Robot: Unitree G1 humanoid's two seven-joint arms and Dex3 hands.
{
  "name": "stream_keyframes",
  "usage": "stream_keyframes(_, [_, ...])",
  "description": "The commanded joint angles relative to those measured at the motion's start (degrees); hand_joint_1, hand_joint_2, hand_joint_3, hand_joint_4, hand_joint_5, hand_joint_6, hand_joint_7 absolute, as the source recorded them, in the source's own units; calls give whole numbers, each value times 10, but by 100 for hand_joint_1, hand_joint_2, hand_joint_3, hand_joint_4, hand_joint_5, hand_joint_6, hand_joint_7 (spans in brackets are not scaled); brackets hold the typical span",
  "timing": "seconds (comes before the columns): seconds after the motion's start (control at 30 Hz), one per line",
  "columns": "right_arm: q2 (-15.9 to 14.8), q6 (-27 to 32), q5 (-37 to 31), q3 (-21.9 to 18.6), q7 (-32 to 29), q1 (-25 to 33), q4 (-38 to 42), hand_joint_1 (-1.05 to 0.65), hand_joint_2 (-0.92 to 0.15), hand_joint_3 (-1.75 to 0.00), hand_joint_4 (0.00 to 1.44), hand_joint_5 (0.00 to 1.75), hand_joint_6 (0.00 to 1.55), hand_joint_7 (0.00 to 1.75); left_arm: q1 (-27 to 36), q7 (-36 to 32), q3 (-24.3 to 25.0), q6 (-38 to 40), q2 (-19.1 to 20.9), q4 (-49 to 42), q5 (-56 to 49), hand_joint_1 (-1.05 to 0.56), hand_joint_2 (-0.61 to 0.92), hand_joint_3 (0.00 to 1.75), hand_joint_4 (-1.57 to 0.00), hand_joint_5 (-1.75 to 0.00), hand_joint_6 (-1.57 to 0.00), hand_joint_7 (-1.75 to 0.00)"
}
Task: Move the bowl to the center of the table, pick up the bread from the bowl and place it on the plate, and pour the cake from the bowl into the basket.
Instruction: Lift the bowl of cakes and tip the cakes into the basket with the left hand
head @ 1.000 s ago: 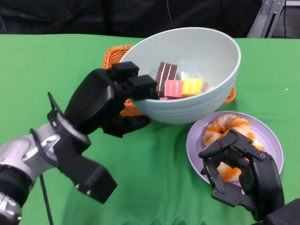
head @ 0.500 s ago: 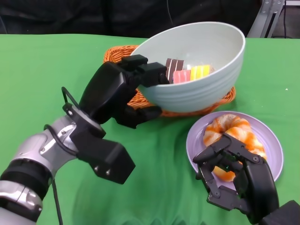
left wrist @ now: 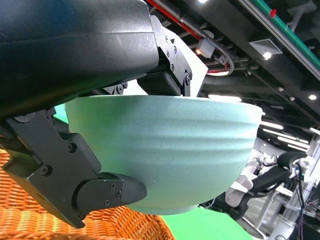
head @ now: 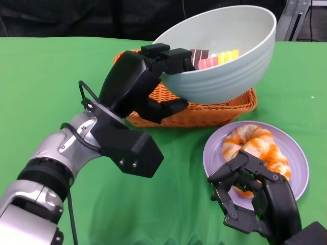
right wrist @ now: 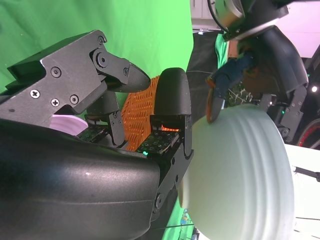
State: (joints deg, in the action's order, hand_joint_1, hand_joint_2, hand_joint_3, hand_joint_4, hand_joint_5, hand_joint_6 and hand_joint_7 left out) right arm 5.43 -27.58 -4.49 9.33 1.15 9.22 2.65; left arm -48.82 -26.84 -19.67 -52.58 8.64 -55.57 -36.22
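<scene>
The left hand (head: 145,76) is pinching the near-left rim of the bowl (head: 225,56) — fingers over the lip, thumb under the wall — and holding it in the air directly above the basket (head: 199,109). The cake pieces (head: 214,58) are lying against the bowl's near wall. The right hand (head: 255,199) is hovering empty, fingers loosely curled, at the near edge of the plate (head: 296,153) — the bread (head: 253,145) is sitting on it.

Under everything I see the green tabletop (head: 46,76), a black backdrop (head: 76,18) behind its far edge. A grey metal frame (head: 294,18) stands at the far right corner.
</scene>
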Motion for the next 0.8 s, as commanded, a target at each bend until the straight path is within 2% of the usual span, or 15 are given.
stream_keyframes(0.03, [-4,-2,3,-1,0,4,-1,-10,-63,-86,73,150,71,123,-27,-23,5,2,-7,-14,3,-8,63,98,-64,-174,-68,-141])
stream_keyframes(0.23, [-4,-8,3,-1,-1,1,8,-10,-62,-87,73,150,71,124,-45,-13,17,-2,-31,-52,28,-6,67,94,-63,-174,-67,-145])
stream_keyframes(0.57, [-3,-24,-9,-2,-9,-3,27,-11,-59,-92,76,151,71,126,-62,120,84,29,-100,-89,164,-5,64,98,-67,-174,-70,-143])
stream_keyframes(0.8, [-5,-27,-6,-1,-4,-3,30,-11,-60,-89,73,152,70,129,-73,159,114,80,-129,-85,206,-8,69,95,-70,-175,-61,-157])
